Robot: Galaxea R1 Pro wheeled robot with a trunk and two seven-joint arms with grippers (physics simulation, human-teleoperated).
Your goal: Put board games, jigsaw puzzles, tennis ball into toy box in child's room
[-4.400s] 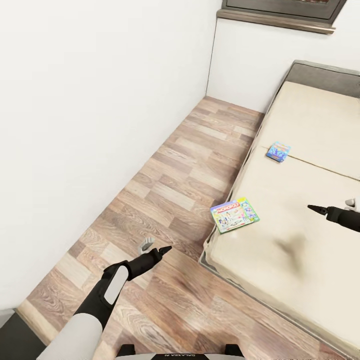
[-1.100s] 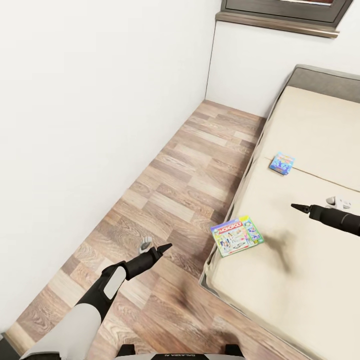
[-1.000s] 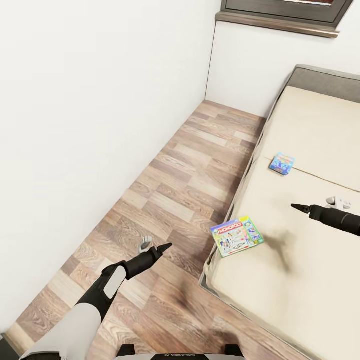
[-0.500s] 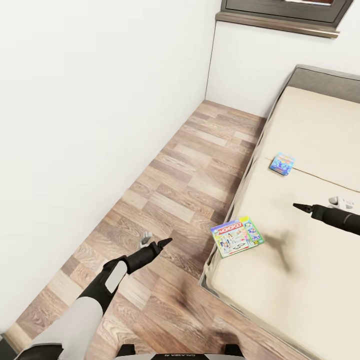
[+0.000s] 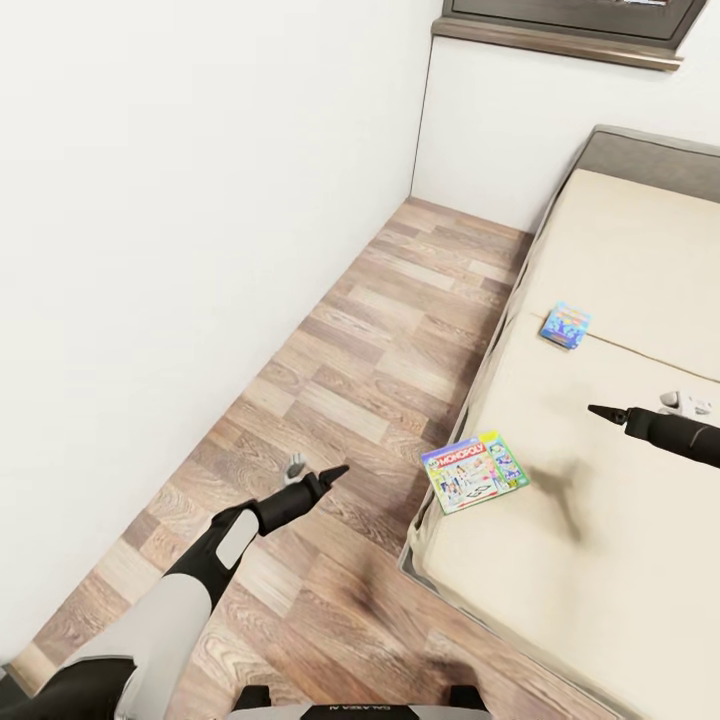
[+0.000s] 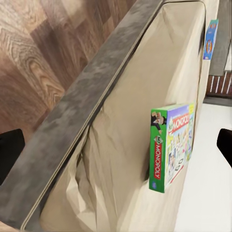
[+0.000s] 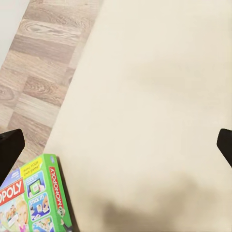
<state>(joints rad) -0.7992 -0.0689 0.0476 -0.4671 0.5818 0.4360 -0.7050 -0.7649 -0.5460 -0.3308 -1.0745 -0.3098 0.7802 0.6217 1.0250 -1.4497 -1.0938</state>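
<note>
Seen from the head, the bed (image 5: 600,560) runs along the right side of a room with white walls (image 5: 180,200), a wood-plank floor (image 5: 370,390) and a dark-framed window (image 5: 570,25) at the far end. Two board games lie on the beige mattress: a green-edged Monopoly box (image 5: 470,471) flat near the mattress corner closest to the robot, by the edge over the floor, and a smaller blue box (image 5: 564,325) farther up the bed, just beside a seam in the mattress and well apart from the first. Nothing lies on top of either box or between them. The left gripper (image 5: 318,477) hangs over the floor, just short of the bed's grey frame (image 5: 455,440), near the green-edged box but apart from it; its wrist view looks across the frame and the rumpled mattress corner to that box (image 6: 171,145) and, far behind it, the blue one (image 6: 210,39). The right gripper (image 5: 603,411) hovers above the bare mattress between the two boxes, touching neither; its wrist view catches the Monopoly box's corner (image 7: 34,200) at the frame edge. In both wrist views the dark fingertips (image 6: 9,150) (image 7: 9,147) sit at opposite margins, so both grippers are spread wide and empty
</note>
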